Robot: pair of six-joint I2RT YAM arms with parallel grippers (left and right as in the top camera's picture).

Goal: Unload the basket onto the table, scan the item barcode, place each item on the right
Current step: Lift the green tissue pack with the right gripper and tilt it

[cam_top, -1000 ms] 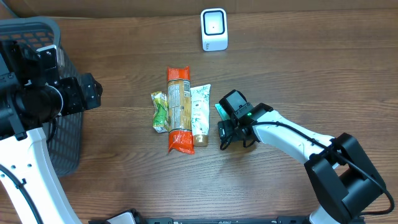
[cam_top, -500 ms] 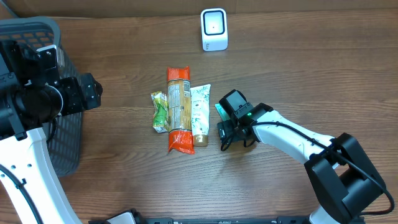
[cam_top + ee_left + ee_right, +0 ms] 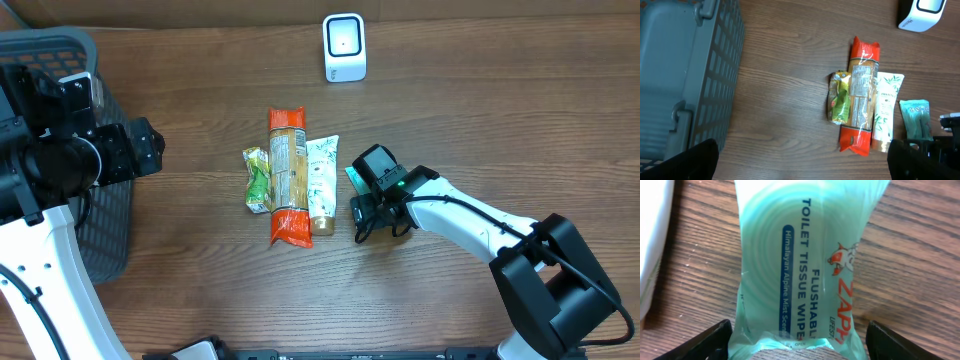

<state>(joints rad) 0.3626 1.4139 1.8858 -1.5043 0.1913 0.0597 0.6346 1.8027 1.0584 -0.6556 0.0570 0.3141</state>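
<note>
Item: wipes packet (image 3: 800, 265), flat on the surface (image 3: 480, 110), just right of the tube (image 3: 322, 185).
Status: not lifted, not scanned.
Right gripper (image 3: 800, 342): spread wide, straddling the packet's end, gripping nothing that I can see.
Left gripper (image 3: 800, 165): fully spread, empty, beside the basket (image 3: 100, 230).
Remaining, I judge: grasp, lift, present the barcode to the scanner (image 3: 344, 47).
Nearby: pasta packet (image 3: 287, 177), green sachet (image 3: 258, 180).
Nothing lies between packet and scanner.
</note>
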